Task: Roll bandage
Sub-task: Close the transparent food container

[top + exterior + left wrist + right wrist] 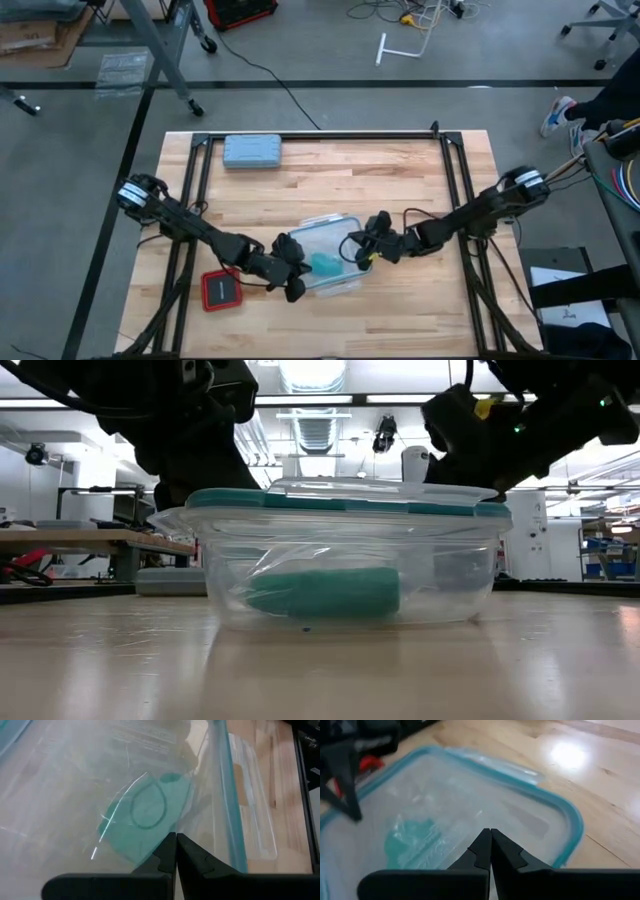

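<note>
Currently the table (400, 180) carries a lidded clear box (345, 228) with the bandage (325, 592) rolled inside, its long axis level. Left gripper (292, 283) sits at one box edge, right gripper (357, 249) at the opposite edge; both have jaws pressed together, pinching nothing. The roll lies between them, below the lid (470, 810), slightly nearer the left jaws.

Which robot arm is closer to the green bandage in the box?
Probably the left. Its gripper sits beside the bandage in the lidded box, jaws shut. The right gripper hovers slightly farther away.
</note>
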{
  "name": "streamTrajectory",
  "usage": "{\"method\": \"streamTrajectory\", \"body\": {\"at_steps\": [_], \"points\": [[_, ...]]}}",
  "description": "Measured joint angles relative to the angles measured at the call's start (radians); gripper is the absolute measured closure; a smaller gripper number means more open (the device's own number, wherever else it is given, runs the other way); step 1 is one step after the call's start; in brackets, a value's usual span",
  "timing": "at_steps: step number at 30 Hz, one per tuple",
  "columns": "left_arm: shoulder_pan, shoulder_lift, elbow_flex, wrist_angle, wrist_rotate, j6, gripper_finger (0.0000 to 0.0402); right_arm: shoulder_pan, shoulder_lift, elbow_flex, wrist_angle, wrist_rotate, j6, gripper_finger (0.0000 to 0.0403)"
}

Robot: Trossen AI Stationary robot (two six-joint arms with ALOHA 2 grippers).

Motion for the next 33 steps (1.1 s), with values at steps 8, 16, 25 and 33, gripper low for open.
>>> {"method": "streamTrajectory", "body": {"at_steps": [8,16,25,33], "points": [[-0.002,-0.009,0.004,-0.036,0.084,-0.032,0.0400,0.010,-0.259,0.017,-0.361,-0.092,0.029,0.0403],[0.028,-0.070,0.027,-0.052,0.048,0.085,0.0401,0.035,-0.412,0.013,-0.583,-0.211,0.116,0.0403],[0.132,-0.012,0.038,0.001,0.058,0.133,0.0400,0.048,-0.279,0.012,-0.563,-0.208,0.114,0.0403],[0.149,0.052,0.044,0.027,0.103,0.124,0.0401,0.066,-0.194,0.012,-0.501,-0.205,0.112,0.0403]]}}
